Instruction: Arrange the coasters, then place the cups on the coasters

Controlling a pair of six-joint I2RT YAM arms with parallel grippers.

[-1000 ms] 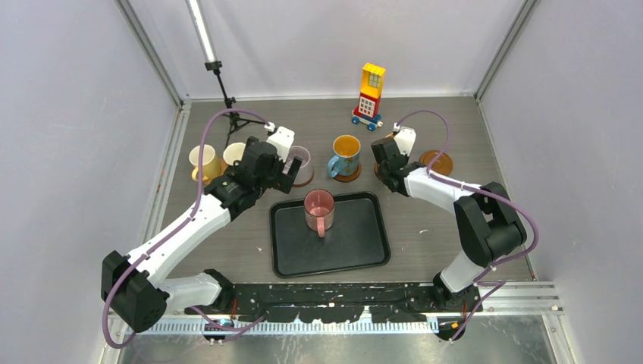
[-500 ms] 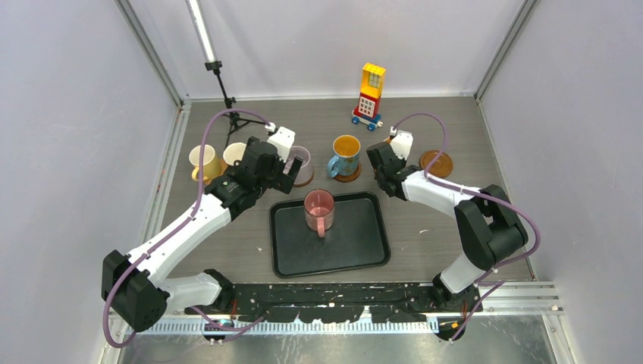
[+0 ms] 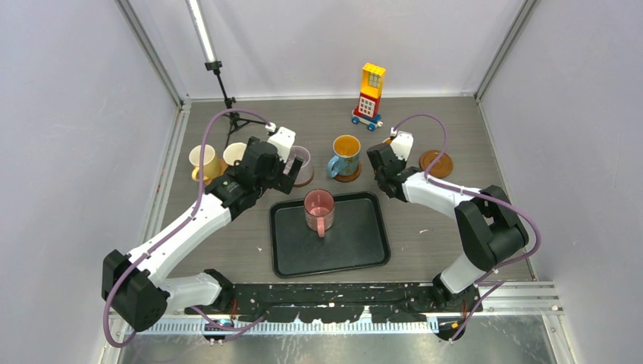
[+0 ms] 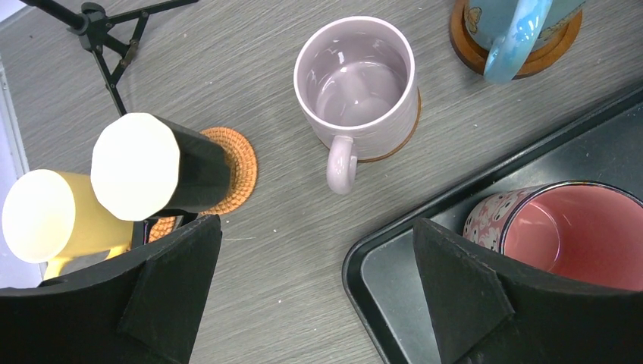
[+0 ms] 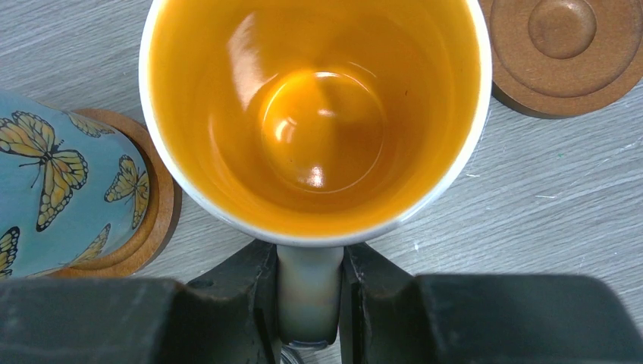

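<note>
Starting at the left, a yellow handled mug and one with a white inside stand at the far-left side of the tabletop. Just right of them, the left tool hangs with its jaws wide apart, holding nothing. It is near the pale lilac mug, which sits on a round brown wooden coaster. Nearer, the pink mug waits in the black rectangular tray. Right of centre, the blue butterfly-print mug occupies its own coaster. The right tool is clamped on the handle of the whitish mug with the orange inside, between that blue mug and a bare grooved wooden coaster. The step probably calls for letting go of this mug where it now stands, left of the bare disc. It should be released only once it rests flat. Clipping the blue mug is the risk.
</note>
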